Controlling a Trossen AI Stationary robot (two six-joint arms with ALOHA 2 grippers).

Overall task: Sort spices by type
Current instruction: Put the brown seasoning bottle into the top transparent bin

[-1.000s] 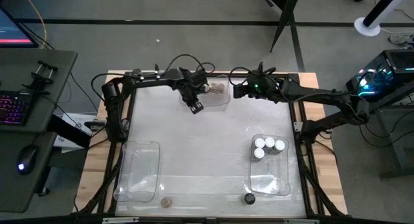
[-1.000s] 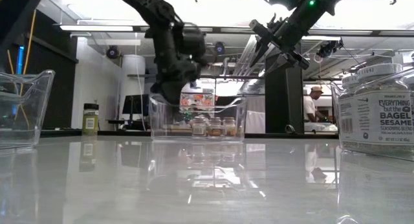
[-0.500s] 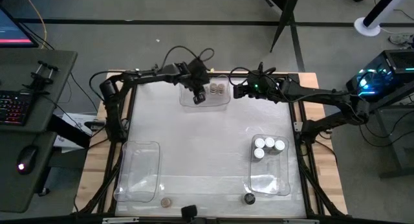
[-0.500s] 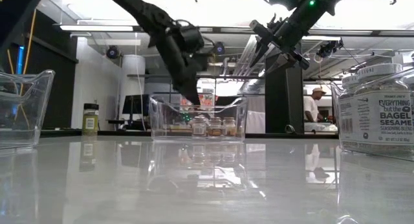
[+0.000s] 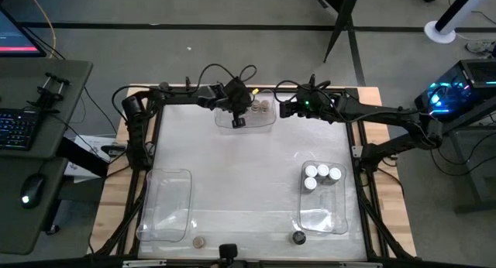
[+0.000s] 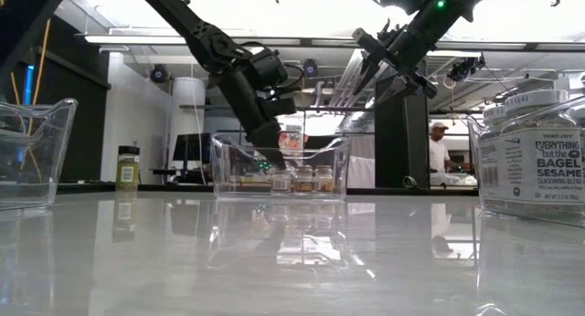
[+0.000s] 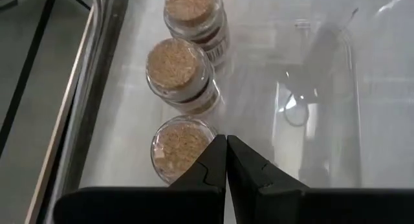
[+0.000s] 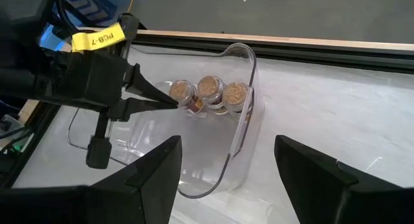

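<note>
Three tan-lidded spice jars (image 7: pixel 184 62) stand in a row inside the clear far bin (image 5: pixel 246 113). My left gripper (image 7: pixel 226 141) is shut and reaches down into that bin, its tips beside the end jar (image 7: pixel 180 146); the right wrist view shows the left gripper (image 8: pixel 169 102) at the same jar (image 8: pixel 182 91). My right gripper (image 8: pixel 226 172) is open and hovers above the table just right of the bin, also visible in the high view (image 5: pixel 285 108). Several white-lidded jars (image 5: pixel 321 175) stand in the right near bin. A tan-lidded jar (image 5: pixel 200 242) and a black-lidded jar (image 5: pixel 298 237) stand on the table by the near edge. My left gripper's shut fingers (image 7: pixel 210 160) come slanting down from the table's left, close against the side of the end jar's lid (image 7: pixel 194 143). I cannot tell whether they touch it. The jar stands upright on the bin floor.
An empty clear bin (image 5: pixel 167 204) sits near left. The right near bin (image 5: pixel 325 214) has free floor toward the near edge. In the low view a large seasoning jar (image 6: pixel 535 161) looms close on the right. A person (image 6: pixel 441 142) shows in the room behind.
My left gripper has moved toward the far edge and slightly right, keeping about the same height, to its place in the far bin beside the tan-lidded jars, tipping steeper as it went. The jars and my right arm have kept still.
</note>
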